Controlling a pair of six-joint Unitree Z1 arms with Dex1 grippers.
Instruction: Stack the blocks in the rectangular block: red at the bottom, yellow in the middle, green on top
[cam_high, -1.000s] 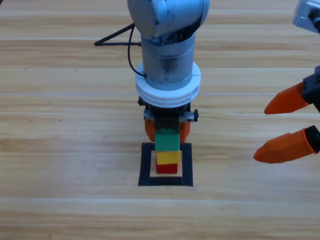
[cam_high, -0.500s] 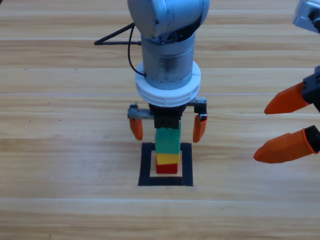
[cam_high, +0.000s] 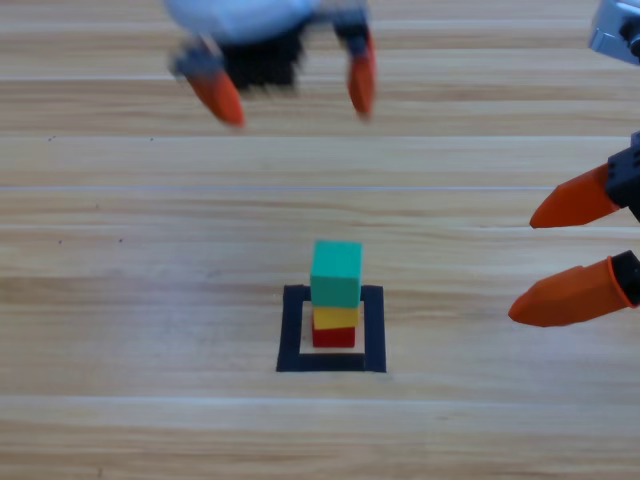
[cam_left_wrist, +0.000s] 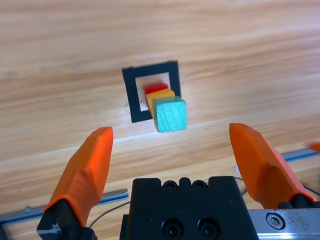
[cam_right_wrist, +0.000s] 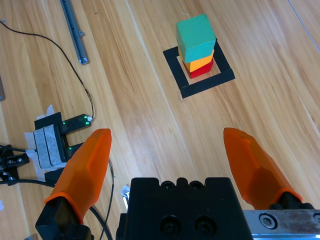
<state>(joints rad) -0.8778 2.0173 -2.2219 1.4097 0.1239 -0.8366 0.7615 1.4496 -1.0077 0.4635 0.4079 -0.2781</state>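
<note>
Wood-grain bench (cam_high: 120, 300) carried the tape square (cam_high: 291, 335), with the full stack standing inside it: red (cam_high: 334, 337) at the bottom, yellow (cam_high: 337, 317) on it, green (cam_high: 336, 273) on top. In the left wrist view the green cube (cam_left_wrist: 170, 114) sat slightly skewed on the yellow one but appeared seated. Left claw (cam_high: 288, 88) was near the top edge of the high view, well apart from the stack, jaws spread and holding nothing. Right claw (cam_high: 570, 250) waited at the right edge, jaws spread, also empty. Judgement: the order is correct and the task looks complete; the step in hand is the retreat. To do it well, the left arm should keep going up and back along a line away from the tower, with jaws left wide so no fingertip brushes the green cube, and the right arm should stay clear of the square. Against the frame half a second earlier: the left claw then stood directly over the stack with its jaws open on either side of the green cube; it has since lifted away towards the top of the picture. Stack and right claw had not moved.
</note>
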